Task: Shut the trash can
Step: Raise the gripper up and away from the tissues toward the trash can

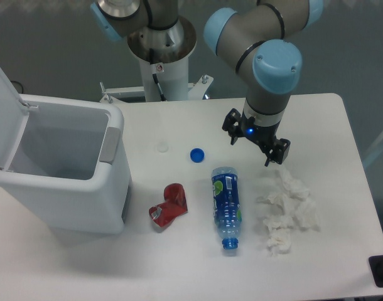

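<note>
White table, grey backdrop. Gripper [256, 140] jaws spread, empty, above tissue [285, 210]; bottle [226, 205], blue cap [197, 154], red wrapper [170, 205] between it and bin [66, 182] at left edge. Lid [3, 106] up, hinged on the far-left side. Looks light, stiff plastic: push the lid's top edge, no grasp needed. Room above the clutter for the traverse.

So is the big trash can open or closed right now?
Open. The trash can has its lid tipped up at the left, and you can see down inside to its grey walls.
</note>
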### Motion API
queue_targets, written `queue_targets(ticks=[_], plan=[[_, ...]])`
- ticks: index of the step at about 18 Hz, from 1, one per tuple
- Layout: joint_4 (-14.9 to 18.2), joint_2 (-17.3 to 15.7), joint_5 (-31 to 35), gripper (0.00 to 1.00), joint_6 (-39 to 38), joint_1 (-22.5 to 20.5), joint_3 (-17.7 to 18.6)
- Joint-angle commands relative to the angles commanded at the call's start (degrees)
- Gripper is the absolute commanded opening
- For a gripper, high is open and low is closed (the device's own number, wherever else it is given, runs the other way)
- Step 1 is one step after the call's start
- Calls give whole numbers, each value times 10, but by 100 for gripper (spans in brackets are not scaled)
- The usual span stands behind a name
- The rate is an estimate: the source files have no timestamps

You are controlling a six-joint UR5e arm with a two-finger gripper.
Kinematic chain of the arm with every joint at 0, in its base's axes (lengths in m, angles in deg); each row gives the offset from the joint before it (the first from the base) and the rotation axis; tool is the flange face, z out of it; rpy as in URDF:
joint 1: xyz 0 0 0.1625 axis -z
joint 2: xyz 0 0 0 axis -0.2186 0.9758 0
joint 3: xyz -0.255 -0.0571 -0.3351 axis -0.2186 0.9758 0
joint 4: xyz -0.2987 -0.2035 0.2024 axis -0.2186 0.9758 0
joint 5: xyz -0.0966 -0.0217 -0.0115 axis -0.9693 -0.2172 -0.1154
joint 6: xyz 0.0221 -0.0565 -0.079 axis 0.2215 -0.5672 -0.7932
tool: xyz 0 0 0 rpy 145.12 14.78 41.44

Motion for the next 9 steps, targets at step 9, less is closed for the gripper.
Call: queue_targets(ticks=[9], plan=[[10,-5,8,100,-1,23,-25]])
